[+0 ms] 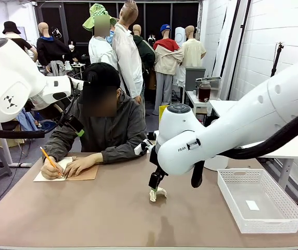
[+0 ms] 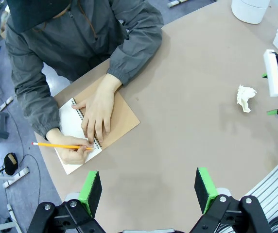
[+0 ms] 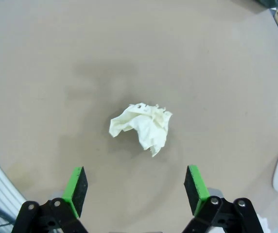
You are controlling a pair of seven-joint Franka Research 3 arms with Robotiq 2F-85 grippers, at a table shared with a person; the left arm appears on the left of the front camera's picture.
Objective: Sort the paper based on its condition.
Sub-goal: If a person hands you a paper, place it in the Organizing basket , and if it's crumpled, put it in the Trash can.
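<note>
A crumpled ball of white paper point(image 3: 143, 127) lies on the brown table, also seen in the front view point(image 1: 157, 194) and the left wrist view point(image 2: 246, 98). My right gripper point(image 3: 136, 191) hangs open straight above it, green pads on either side and clear of it; the front view has this gripper point(image 1: 156, 185) just over the ball. My left gripper point(image 2: 148, 191) is open and empty, high over the table's near left part. At the far left a person writes with a pencil point(image 2: 61, 145) in a spiral notebook point(image 2: 122, 116) with a brown cover, one hand flat on that cover.
A white mesh basket point(image 1: 227, 187) stands at the right with a small white label point(image 1: 252, 205) inside. A white cylinder point(image 2: 250, 9) stands near the far edge. Bare tabletop point(image 2: 187, 131) stretches between the notebook and the ball.
</note>
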